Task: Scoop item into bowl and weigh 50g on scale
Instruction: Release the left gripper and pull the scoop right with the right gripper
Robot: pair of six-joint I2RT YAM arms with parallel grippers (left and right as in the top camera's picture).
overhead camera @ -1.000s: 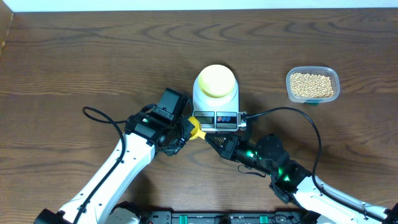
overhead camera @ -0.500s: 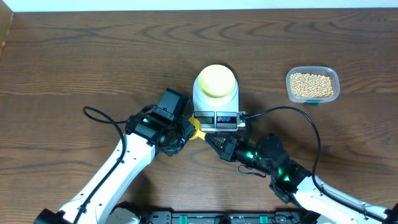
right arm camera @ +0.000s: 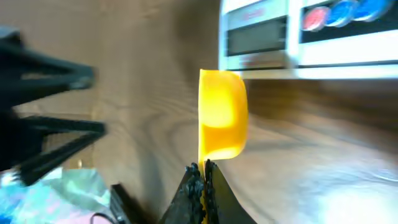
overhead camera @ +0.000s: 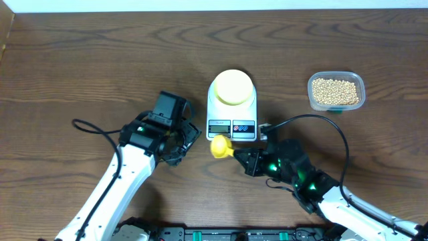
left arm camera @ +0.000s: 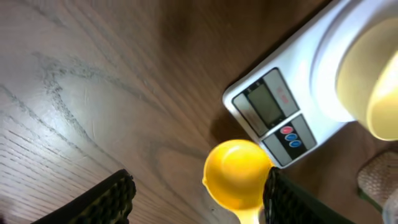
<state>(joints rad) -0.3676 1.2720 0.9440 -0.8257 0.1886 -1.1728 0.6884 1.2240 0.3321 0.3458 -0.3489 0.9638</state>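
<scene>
Looking down on the bench (overhead camera: 80,60), you see the scale (overhead camera: 232,115) at the middle, with the pale-yellow bowl (overhead camera: 232,88) sitting on its platform. The beans (overhead camera: 334,90) lie in a clear tub (overhead camera: 360,83) well off to the scale's right. Just in front of the scale's display, your right jaws are clamped on the handle of the yellow scoop (overhead camera: 220,146). Your left jaws stand apart and empty at the scale's front left, near the scoop but not touching it.

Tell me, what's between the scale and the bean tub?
Nothing sits there. The overhead view shows only bare wooden table between the scale and the bean tub.
</scene>
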